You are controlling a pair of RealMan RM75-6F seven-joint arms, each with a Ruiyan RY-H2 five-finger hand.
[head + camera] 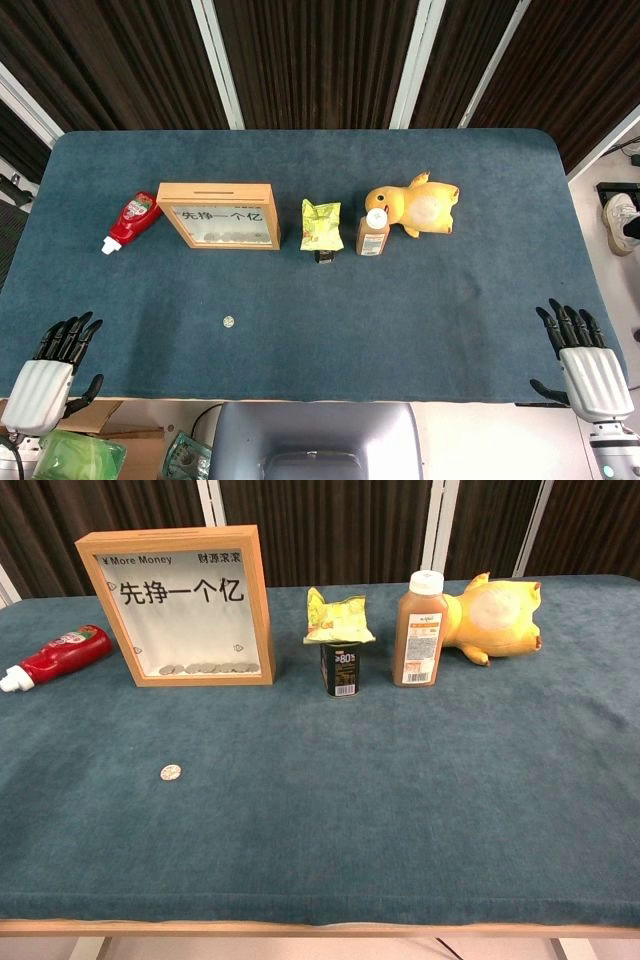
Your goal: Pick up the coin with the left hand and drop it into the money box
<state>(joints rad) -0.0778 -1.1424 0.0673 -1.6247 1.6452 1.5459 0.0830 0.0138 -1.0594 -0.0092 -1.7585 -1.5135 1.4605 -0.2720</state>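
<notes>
Silver and small, the coin point(229, 321) lies flat on the blue table point(420, 300), right of and a bit farther than the left hand point(48, 375), which is the nearer hand. Round, it points no way. The wooden money box point(218, 214) stands beyond it. Both the left and the right hand point(583, 362) are empty, fingers apart.

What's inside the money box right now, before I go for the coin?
Through the clear front of the money box, a low row of coins lies along the bottom; the rest looks empty. Their number is too small to tell. The loose coin lies on the table.
</notes>
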